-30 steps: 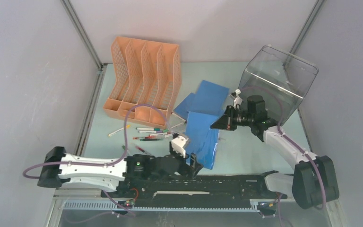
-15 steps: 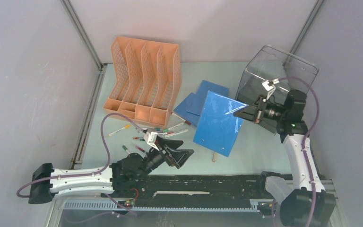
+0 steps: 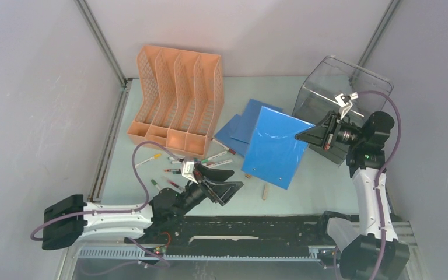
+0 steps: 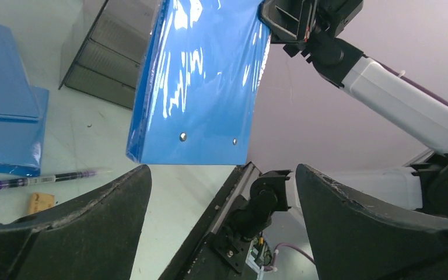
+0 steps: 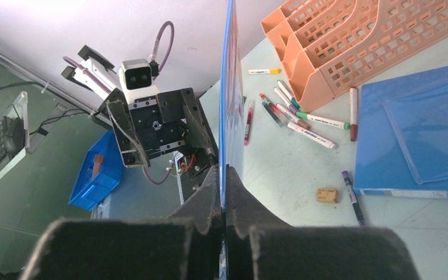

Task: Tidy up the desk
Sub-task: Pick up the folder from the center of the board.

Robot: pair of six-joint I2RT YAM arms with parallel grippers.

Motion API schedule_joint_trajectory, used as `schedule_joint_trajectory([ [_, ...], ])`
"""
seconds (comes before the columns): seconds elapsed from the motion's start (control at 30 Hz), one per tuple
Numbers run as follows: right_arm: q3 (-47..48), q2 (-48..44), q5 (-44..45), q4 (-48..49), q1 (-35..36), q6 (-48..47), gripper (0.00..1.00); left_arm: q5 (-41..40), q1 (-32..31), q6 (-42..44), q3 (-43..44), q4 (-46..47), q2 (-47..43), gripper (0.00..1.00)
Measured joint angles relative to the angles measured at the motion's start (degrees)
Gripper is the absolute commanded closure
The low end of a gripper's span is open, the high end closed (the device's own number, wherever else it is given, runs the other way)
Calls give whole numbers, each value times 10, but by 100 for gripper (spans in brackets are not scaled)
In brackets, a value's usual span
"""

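**Top view.** The right pincer (image 3: pixel 301 135) is closed on the far-right edge of a blue folder (image 3: pixel 274 149) and holds it clear of the tabletop (image 3: pixel 318 189), above the middle. The folder's long axis slopes from that grip down toward the near edge. The left pincer (image 3: pixel 235 179) is spread fully and holds nothing. It sits just near-left of the folder's free lower edge, so it is the nearer one for any support grip. The orange file rack (image 3: pixel 175 99) stands toward the far-left corner. Flat folders (image 3: pixel 239 127) and loose pens (image 3: pixel 193 163) lie between the rack and the held folder. The clear box (image 3: pixel 341 87) crowds the far-right corner behind the right pincer.

**Left wrist view.** The folder's lower edge, marked by two rivets (image 4: pixel 182 136), hangs above and between the spread fingers (image 4: pixel 87 204), touching neither.

**Right wrist view.** The folder appears edge-on and upright, pinched between the closed fingers (image 5: pixel 245 204). Judged route: there is open air leftward to the rack, provided the lower edge clears the pens.
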Motion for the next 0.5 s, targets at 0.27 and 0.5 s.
schedule_joint_trajectory([
  [0.27, -3, -27, -4, 8, -7, 1, 100, 11, 0, -14, -7, 100, 66, 0],
  [0.5, -21, -29, -5, 12, -15, 15, 100, 14, 0, -33, -7, 172, 142, 0],
])
